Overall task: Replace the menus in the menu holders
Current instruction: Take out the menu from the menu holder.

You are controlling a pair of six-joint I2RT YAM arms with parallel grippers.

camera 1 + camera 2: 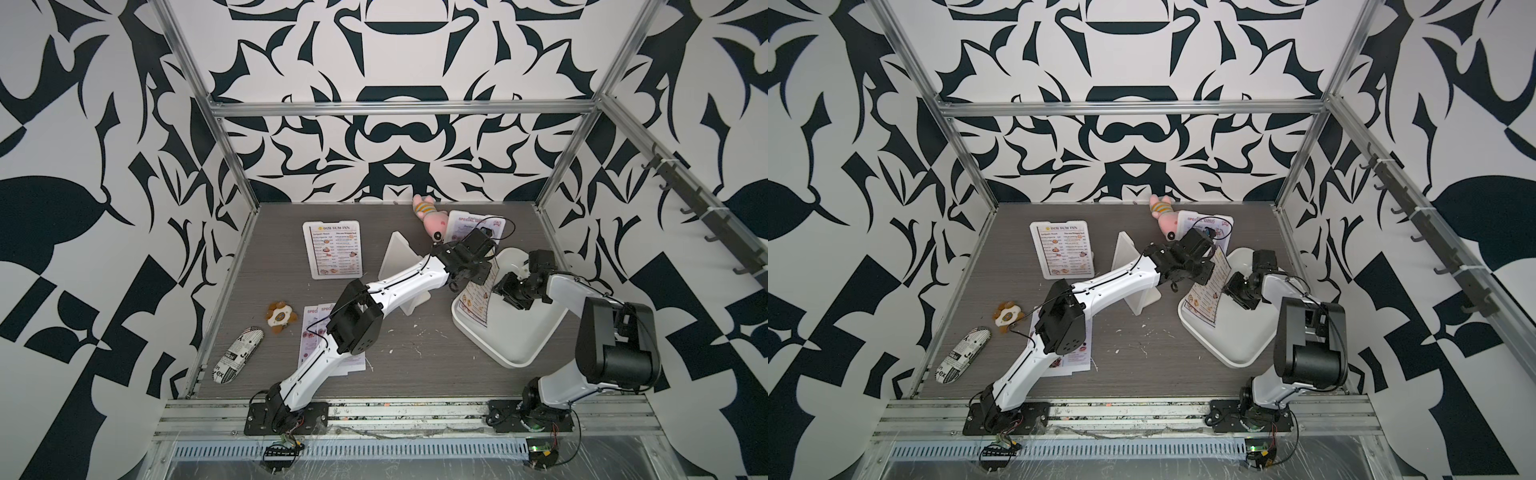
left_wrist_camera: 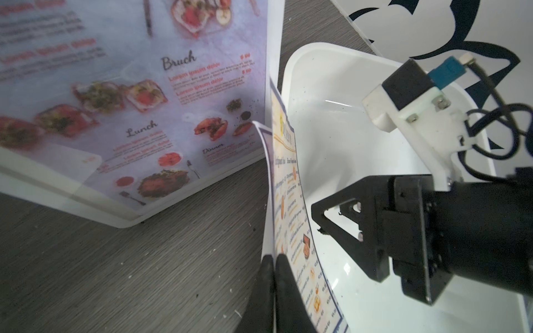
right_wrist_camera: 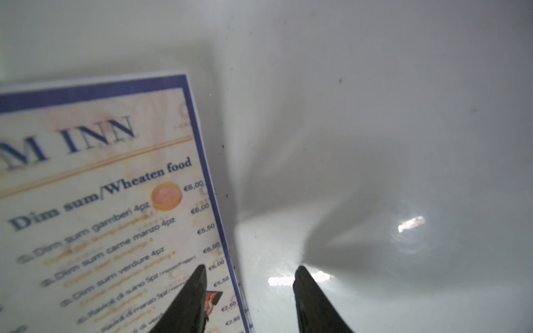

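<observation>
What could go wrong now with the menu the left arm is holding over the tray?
Left gripper pinches the Dim Sum Inn menu by one edge; the bowed sheet could slip.
Right gripper, jaws open, seems to straddle that sheet's edge above the tray; closing may crease it.

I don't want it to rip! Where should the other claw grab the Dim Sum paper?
Probably the free side edge of the Dim Sum menu, coming sideways from over the tray. The sheet stands on edge, bowed; the left gripper pinches one end, and the right gripper is open at that edge.
</observation>
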